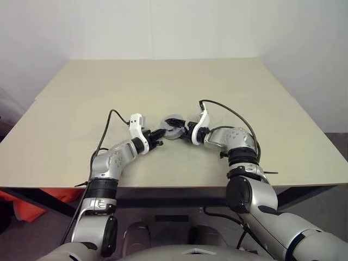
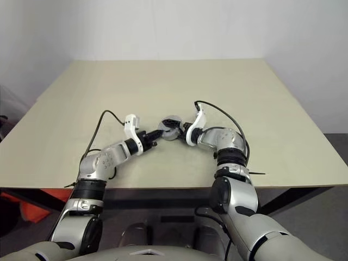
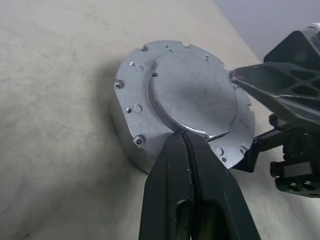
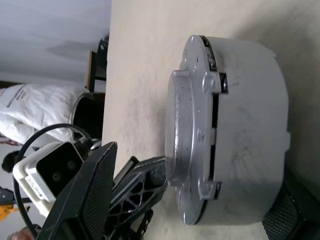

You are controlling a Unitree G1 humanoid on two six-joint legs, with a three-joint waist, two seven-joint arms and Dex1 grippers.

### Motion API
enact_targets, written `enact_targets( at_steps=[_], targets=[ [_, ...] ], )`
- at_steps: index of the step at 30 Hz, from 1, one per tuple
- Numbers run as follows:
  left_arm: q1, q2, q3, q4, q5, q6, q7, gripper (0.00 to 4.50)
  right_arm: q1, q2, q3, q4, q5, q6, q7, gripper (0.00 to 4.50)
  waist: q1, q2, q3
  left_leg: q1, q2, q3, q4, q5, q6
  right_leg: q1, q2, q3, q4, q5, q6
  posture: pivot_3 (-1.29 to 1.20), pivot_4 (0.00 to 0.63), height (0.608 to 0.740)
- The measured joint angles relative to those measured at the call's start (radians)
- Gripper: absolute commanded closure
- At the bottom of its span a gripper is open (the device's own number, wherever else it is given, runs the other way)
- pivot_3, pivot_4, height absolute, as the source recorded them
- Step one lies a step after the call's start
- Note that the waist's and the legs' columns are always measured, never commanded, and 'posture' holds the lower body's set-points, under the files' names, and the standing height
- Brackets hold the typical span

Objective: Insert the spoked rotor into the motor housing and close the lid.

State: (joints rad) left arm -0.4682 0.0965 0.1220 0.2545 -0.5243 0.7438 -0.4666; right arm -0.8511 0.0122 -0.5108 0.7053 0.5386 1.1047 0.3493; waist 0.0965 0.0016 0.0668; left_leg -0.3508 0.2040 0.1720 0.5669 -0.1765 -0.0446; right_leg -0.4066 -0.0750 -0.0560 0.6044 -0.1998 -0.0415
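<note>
The motor housing [image 4: 247,135], a squat silver-grey cup, stands on the tan table [image 1: 163,81] between my two arms. The lid [image 3: 192,92], a flat grey disc with small holes, lies on top of it; a thin dark gap shows along part of the seam. The spoked rotor is hidden. My left gripper [image 3: 187,136] is shut, with its tips resting on the edge of the lid's raised centre. My right gripper [image 1: 184,130] is open on the other side of the housing, one finger [image 3: 280,85] by the lid's rim and one lower, beside the wall.
Black cables [image 1: 106,130] loop from both wrists over the table. The table's front edge [image 1: 174,187] runs just below my forearms. An orange object [image 1: 22,204] lies on the floor at the left, and white walls close off the far side.
</note>
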Motion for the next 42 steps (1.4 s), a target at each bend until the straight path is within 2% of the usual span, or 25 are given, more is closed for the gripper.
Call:
enact_targets(
  at_steps=[3, 8, 12, 19, 24, 26, 30, 37, 42],
  targets=[
    [0.0, -0.002, -0.004, 0.0, 0.001, -0.003, 0.001, 4.5, -0.003, 0.005, -0.001, 0.029, 0.002, -0.056, -0.01, 0.61, -0.001, 0.0, 0.0, 0.0, 0.0, 0.0, -0.001, 0.0, 0.0, 0.0, 0.0, 0.0, 0.0, 0.0, -0.001, 0.0, 0.0, 0.74],
    [-0.001, -0.002, -0.008, -0.001, 0.003, -0.012, 0.003, 4.5, -0.013, 0.002, -0.01, 0.084, 0.01, -0.149, -0.048, 2.29, 0.0, 0.0, 0.0, 0.0, 0.0, 0.0, -0.001, 0.0, 0.0, 0.0, 0.0, 0.0, 0.0, 0.0, 0.0, 0.0, 0.0, 0.74],
    [-0.002, 0.0, -0.009, 0.002, 0.004, -0.017, 0.005, 4.5, -0.038, -0.003, 0.002, 0.111, 0.011, -0.17, -0.066, 2.44, 0.0, 0.001, 0.0, 0.001, 0.0, 0.0, -0.001, 0.0, 0.0, 0.0, 0.0, 0.0, 0.0, 0.0, 0.0, 0.0, 0.0, 0.74],
    [0.001, -0.006, 0.014, 0.004, -0.005, -0.029, 0.016, 4.5, -0.053, -0.006, 0.001, 0.142, 0.022, -0.188, -0.081, 2.45, -0.001, 0.001, 0.0, 0.002, 0.0, 0.0, -0.001, 0.0, 0.0, 0.0, 0.0, 0.0, 0.001, 0.0, 0.0, 0.0, 0.0, 0.74],
    [0.011, -0.039, 0.135, -0.003, -0.081, -0.042, 0.052, 4.5, -0.069, -0.008, -0.067, 0.164, 0.075, -0.181, -0.141, 2.45, -0.001, 0.001, 0.001, -0.001, 0.0, 0.0, -0.001, 0.0, 0.0, -0.002, 0.0, 0.0, 0.001, 0.0, -0.001, 0.0, 0.0, 0.74],
    [0.011, -0.046, 0.203, -0.012, -0.119, -0.059, 0.081, 4.5, -0.078, -0.011, -0.107, 0.168, 0.102, -0.18, -0.163, 2.45, -0.001, 0.001, 0.001, -0.004, 0.0, 0.0, -0.001, 0.0, 0.0, -0.004, 0.0, 0.0, 0.001, 0.003, -0.006, 0.0, 0.0, 0.74],
    [0.006, -0.083, 0.342, -0.04, -0.245, -0.071, 0.153, 4.5, -0.096, -0.011, -0.165, 0.15, 0.199, -0.13, -0.169, 2.45, -0.001, 0.001, 0.001, -0.019, 0.0, 0.0, 0.002, 0.0, 0.001, -0.017, 0.001, 0.0, 0.002, 0.005, -0.009, 0.0, 0.0, 0.74],
    [0.003, -0.13, 0.432, -0.077, -0.416, -0.045, 0.263, 4.5, -0.102, 0.032, -0.172, 0.023, 0.359, 0.064, -0.137, 2.45, 0.003, -0.001, 0.002, -0.023, 0.001, 0.0, 0.006, -0.002, 0.004, -0.018, 0.001, -0.001, 0.001, 0.004, -0.009, 0.0, 0.0, 0.74],
    [0.055, -0.134, 0.437, -0.187, -0.599, 0.056, 0.275, 2.89, -0.104, 0.035, -0.152, -0.013, 0.39, 0.104, -0.138, 2.45, 0.006, -0.001, 0.002, -0.023, 0.002, 0.0, 0.008, -0.001, 0.002, -0.017, 0.001, -0.001, 0.003, 0.005, -0.009, 0.0, 0.0, 0.74]
  ],
)
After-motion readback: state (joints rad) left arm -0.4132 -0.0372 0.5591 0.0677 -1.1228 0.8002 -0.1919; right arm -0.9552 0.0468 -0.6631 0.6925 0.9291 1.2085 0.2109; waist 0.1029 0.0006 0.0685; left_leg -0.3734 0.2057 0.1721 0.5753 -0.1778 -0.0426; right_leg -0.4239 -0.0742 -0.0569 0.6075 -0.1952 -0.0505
